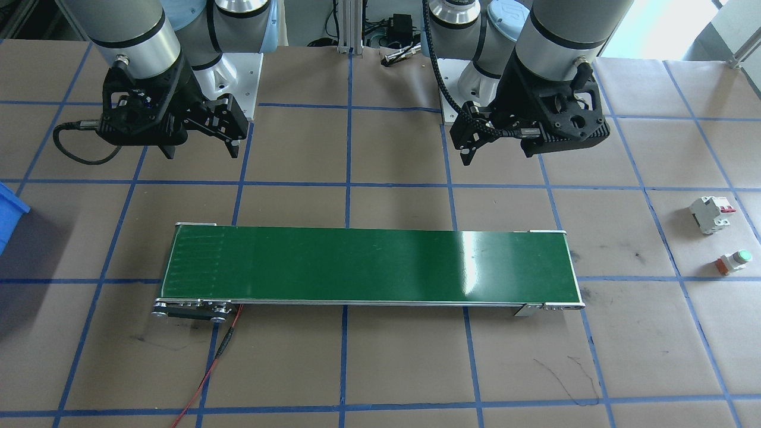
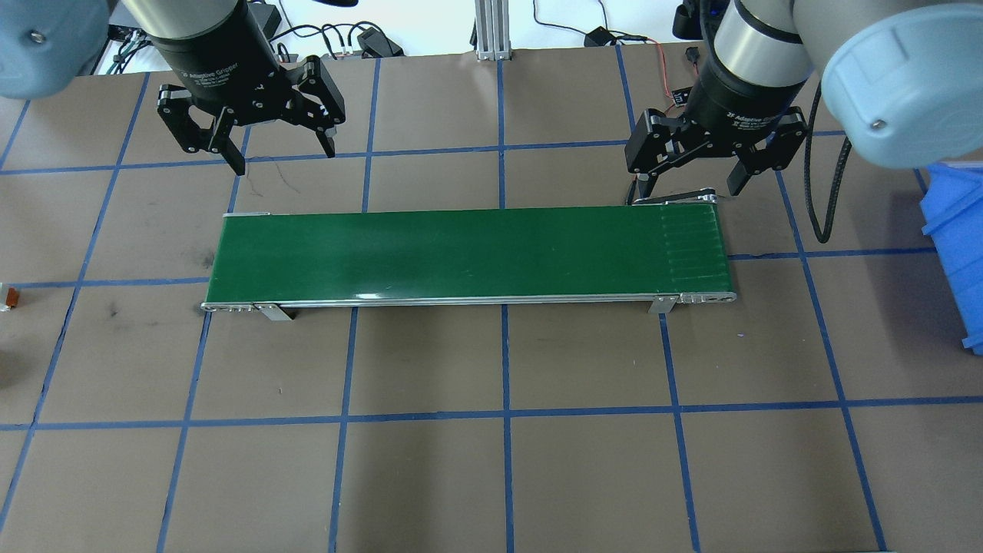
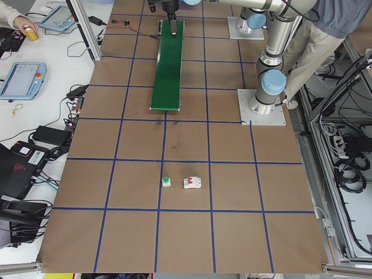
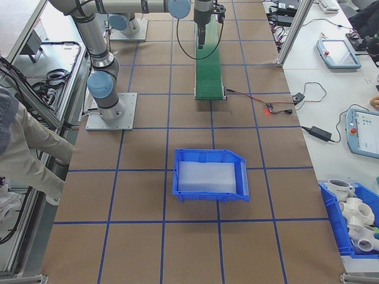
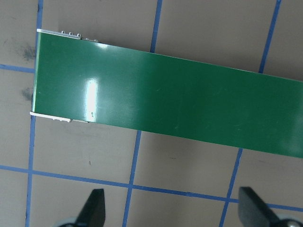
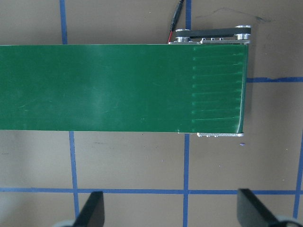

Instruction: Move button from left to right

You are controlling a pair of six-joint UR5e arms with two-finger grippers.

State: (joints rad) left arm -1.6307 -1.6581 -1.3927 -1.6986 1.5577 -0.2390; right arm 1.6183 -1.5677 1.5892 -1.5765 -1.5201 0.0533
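The button (image 1: 734,261), with a green cap, a white body and an orange-red base, lies on the brown table beyond the belt's end on my left side. It also shows small in the exterior left view (image 3: 166,182). My left gripper (image 1: 498,153) hangs open and empty above the table behind the green conveyor belt (image 1: 368,264), well away from the button. My right gripper (image 1: 201,153) is open and empty too, behind the belt's other end. From overhead the left gripper (image 2: 284,157) and right gripper (image 2: 686,190) flank the belt's back edge.
A white circuit breaker (image 1: 710,214) with red toggles stands close to the button. A blue bin (image 4: 210,177) sits on the table past the belt's right-side end. A red wire (image 1: 208,374) trails from the belt's motor end. A person (image 4: 23,148) stands beside the robot bases.
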